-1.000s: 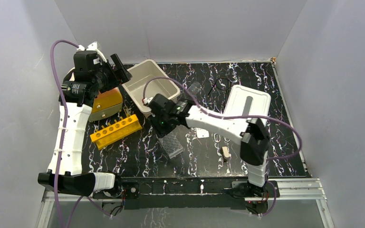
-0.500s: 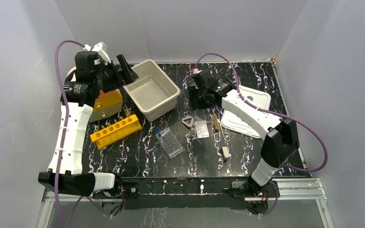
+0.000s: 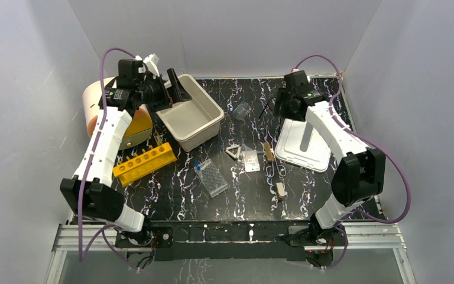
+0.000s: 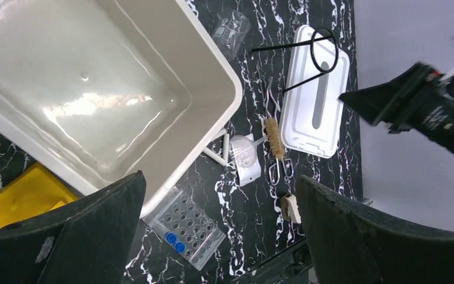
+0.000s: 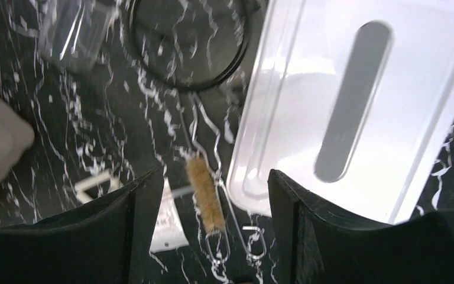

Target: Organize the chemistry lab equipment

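Black marbled table (image 3: 354, 177), kit (image 3: 248, 160) scattered mid-frame. Right gripper (image 5: 210, 177) apart, empty, over wire stand (image 4: 278, 47) upper right, beside lid (image 3: 304, 142); left gripper (image 4: 219, 177) apart, empty, above tub (image 3: 189, 115). Likely stand next: pinch a straight leg, lift clear of lid; overlap unclear.
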